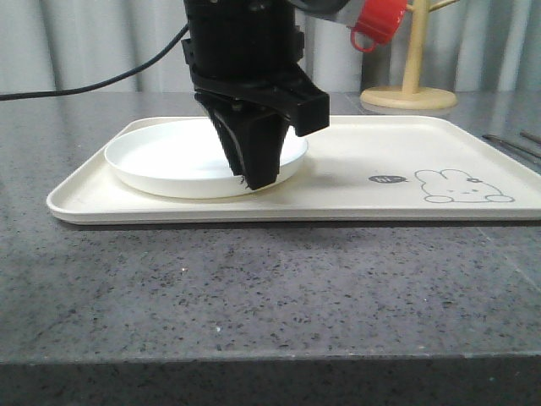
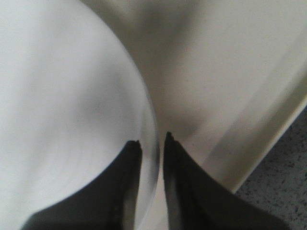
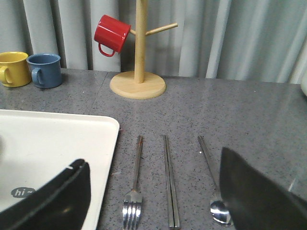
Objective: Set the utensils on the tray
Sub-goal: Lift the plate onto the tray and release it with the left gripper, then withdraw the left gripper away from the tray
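The cream tray (image 1: 380, 152) with the rabbit drawing lies across the grey table and carries a round white plate (image 1: 169, 156). My left gripper (image 1: 258, 179) reaches down at the plate's right rim. In the left wrist view its fingers (image 2: 132, 163) straddle the rim of the plate (image 2: 57, 96), slightly apart, over the tray (image 2: 230, 72). To the right of the tray (image 3: 57, 139) lie the utensils, side by side on the table: fork (image 3: 132, 211), chopsticks (image 3: 169, 182) and spoon (image 3: 206, 158). My right gripper (image 3: 152, 158) hangs open above them, and one finger hides part of the spoon's bowl.
A wooden mug tree (image 3: 139, 81) with a red mug (image 3: 111, 34) stands behind the utensils. A yellow mug (image 3: 12, 68) and a blue mug (image 3: 45, 70) sit at the back by the curtain. Bare table lies between the tray and the front edge.
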You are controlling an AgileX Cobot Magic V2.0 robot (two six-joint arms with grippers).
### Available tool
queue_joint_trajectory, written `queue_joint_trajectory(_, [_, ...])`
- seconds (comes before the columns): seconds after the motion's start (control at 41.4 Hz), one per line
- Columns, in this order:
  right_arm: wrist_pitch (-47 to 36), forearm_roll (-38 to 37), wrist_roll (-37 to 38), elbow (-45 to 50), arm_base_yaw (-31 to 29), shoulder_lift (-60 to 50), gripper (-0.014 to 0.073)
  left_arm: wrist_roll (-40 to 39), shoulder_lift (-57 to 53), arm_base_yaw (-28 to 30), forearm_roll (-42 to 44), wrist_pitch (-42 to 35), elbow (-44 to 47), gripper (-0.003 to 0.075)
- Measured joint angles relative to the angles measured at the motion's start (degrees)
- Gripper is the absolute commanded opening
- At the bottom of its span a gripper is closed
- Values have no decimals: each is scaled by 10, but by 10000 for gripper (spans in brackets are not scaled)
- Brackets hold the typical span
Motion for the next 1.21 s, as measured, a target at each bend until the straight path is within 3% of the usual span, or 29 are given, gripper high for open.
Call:
queue_joint_trajectory(0.048, [0,0,0,0,0,0,579,0,0,0,0,6,0,431])
queue_joint_trajectory(0.121, [0,0,0,0,0,0,579,0,0,0,0,23,-7,487])
queue_joint_trajectory(0.362, [0,0,0,0,0,0,579,0,-15,0,-5,40,-57,454])
queue_joint_trajectory(0.531, [0,0,0,0,0,0,579,0,-55,4,-8,44,-70,332])
queue_joint_trajectory(0.797, [0,0,0,0,0,0,579,0,-144,71,-10,49,-70,-10])
queue_joint_trajectory(0.99, [0,0,0,0,0,0,579,0,-230,166,-10,49,-24,-19])
queue_joint_trajectory(1.207, [0,0,0,0,0,0,579,-1,-334,315,-13,46,113,-19])
